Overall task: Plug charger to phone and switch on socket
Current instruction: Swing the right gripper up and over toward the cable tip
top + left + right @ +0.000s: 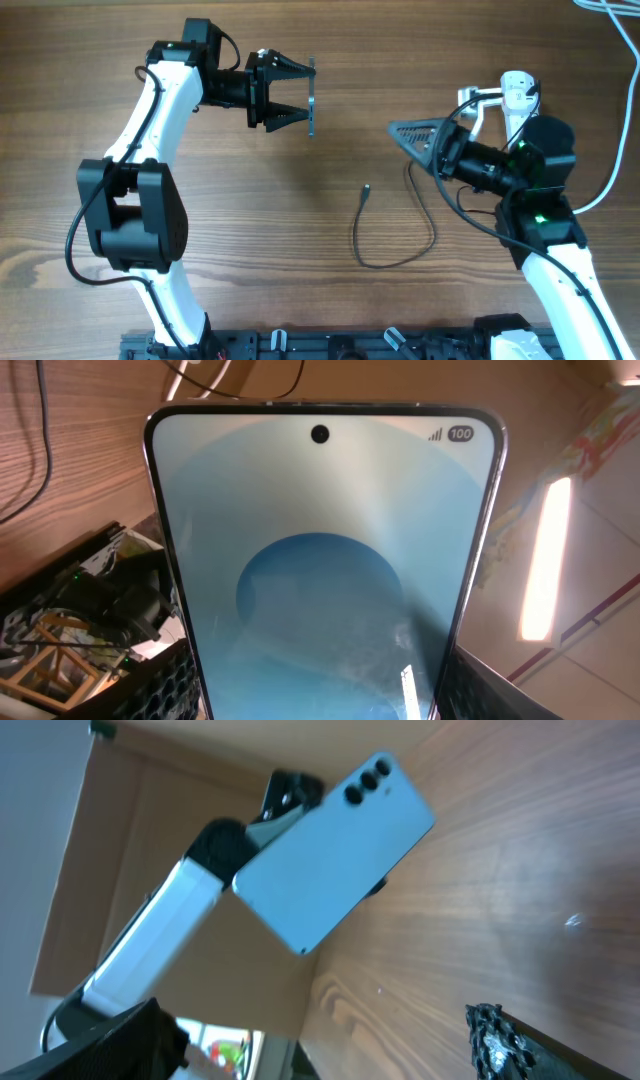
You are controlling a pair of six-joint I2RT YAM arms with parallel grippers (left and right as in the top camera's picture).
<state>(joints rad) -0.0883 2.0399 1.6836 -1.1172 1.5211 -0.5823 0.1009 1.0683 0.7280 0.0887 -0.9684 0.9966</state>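
My left gripper (305, 97) is shut on the phone (313, 80) and holds it on edge above the table at the far left-centre. In the left wrist view the phone's blue-green screen (325, 540) fills the frame between the jaws (325, 705). The right wrist view shows the phone's pale blue back (335, 860). The charger is a thin black cable (385, 263) looping on the table, its small tip (367, 189) lying free. My right gripper (398, 135) is open and empty, to the right of the phone, its jaws (320, 1055) at the frame's bottom. The white socket (517, 88) shows partly behind the right arm.
A thicker white cable (622, 60) runs down the far right edge of the wooden table (250, 220). A black rail (330, 345) lies along the table's front edge. The left arm's black elbow (135, 215) stands at the left.
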